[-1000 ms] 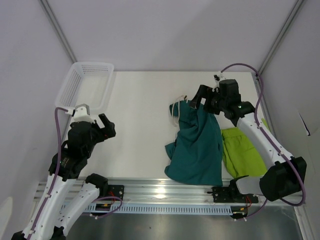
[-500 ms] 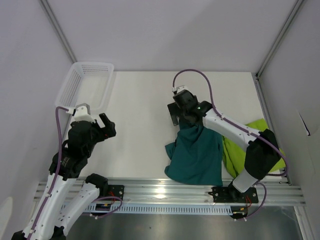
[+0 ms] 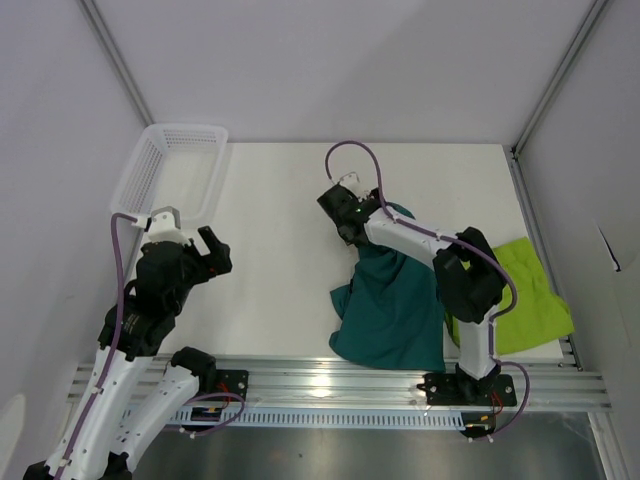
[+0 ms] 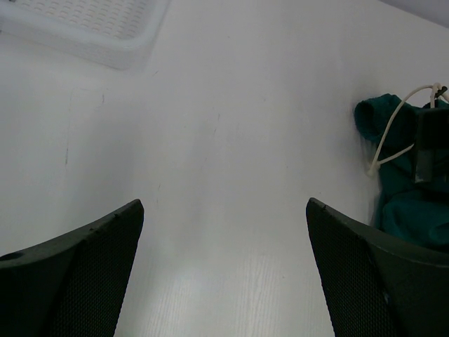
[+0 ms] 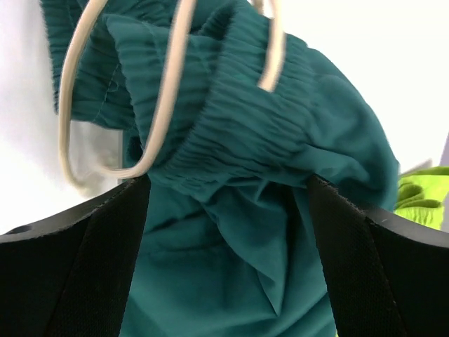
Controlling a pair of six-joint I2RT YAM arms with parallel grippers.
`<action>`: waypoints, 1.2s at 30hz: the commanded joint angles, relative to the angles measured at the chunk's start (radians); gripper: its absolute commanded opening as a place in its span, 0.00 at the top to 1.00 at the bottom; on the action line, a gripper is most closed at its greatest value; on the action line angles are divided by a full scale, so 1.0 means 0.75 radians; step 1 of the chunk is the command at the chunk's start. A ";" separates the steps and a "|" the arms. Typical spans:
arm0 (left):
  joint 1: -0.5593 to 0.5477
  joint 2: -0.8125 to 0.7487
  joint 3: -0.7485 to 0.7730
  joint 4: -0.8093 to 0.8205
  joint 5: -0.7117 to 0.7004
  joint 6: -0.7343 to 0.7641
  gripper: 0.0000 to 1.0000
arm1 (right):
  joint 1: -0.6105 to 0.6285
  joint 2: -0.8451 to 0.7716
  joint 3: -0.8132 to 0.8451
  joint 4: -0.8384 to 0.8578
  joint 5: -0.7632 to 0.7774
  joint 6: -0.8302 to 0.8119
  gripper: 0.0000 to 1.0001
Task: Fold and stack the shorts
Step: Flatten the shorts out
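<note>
The dark teal shorts (image 3: 395, 300) lie crumpled right of the table's middle, waistband toward the back, cream drawstring (image 5: 165, 105) looped off to the left. The lime green shorts (image 3: 520, 300) lie beside them at the right edge. My right gripper (image 3: 347, 228) hangs open over the teal waistband (image 5: 238, 119); bunched teal cloth fills the space between its fingers (image 5: 228, 184), which stand wide apart. My left gripper (image 3: 215, 250) is open over bare table at the left (image 4: 224, 281), well away from the teal shorts (image 4: 414, 203).
A white mesh basket (image 3: 170, 170) sits at the back left corner, its rim (image 4: 91, 24) at the top of the left wrist view. White walls enclose the table. The right arm's elbow (image 3: 465, 270) rises over the lime green shorts.
The right arm has swung left from the back right, and its gripper now sits low over the teal waistband. More of the lime green shorts shows. The left arm has not moved.
</note>
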 commanded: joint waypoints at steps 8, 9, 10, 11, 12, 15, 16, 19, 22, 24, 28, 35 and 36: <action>0.016 0.004 -0.004 0.030 0.018 0.035 0.01 | -0.046 0.271 0.207 -0.049 0.093 -0.066 0.82; 0.016 0.006 -0.004 0.028 0.018 0.037 0.01 | -0.037 0.240 0.205 -0.049 0.062 -0.058 0.97; 0.016 0.008 -0.002 0.028 0.018 0.035 0.01 | -0.027 0.202 0.189 -0.030 0.030 -0.054 1.00; 0.016 0.008 -0.004 0.030 0.018 0.035 0.01 | 0.003 0.153 0.122 0.043 -0.041 -0.060 1.00; 0.016 0.008 -0.004 0.030 0.018 0.035 0.01 | 0.016 0.095 0.086 0.076 -0.093 -0.060 1.00; 0.018 0.010 -0.002 0.028 0.018 0.033 0.01 | 0.026 -0.144 -0.022 0.174 -0.395 -0.032 1.00; 0.018 0.010 -0.006 0.030 0.018 0.033 0.01 | 0.026 -0.248 -0.043 0.195 -0.469 -0.033 1.00; 0.018 0.008 -0.004 0.030 0.020 0.033 0.01 | 0.032 -0.330 -0.051 0.187 -0.496 -0.035 0.86; 0.018 0.006 -0.002 0.030 0.018 0.031 0.01 | 0.010 -0.288 0.000 0.087 -0.374 -0.058 0.60; 0.018 0.002 -0.004 0.030 0.016 0.031 0.01 | 0.016 -0.226 0.029 0.017 -0.312 -0.048 0.55; 0.018 -0.004 -0.006 0.030 0.016 0.031 0.01 | 0.059 -0.128 0.041 -0.030 -0.108 -0.029 0.32; 0.018 0.004 -0.008 0.028 0.018 0.033 0.01 | 0.085 0.129 0.141 -0.120 0.154 0.050 0.05; 0.018 0.002 -0.004 0.030 0.018 0.033 0.01 | 0.085 0.188 0.156 -0.130 0.197 0.067 0.01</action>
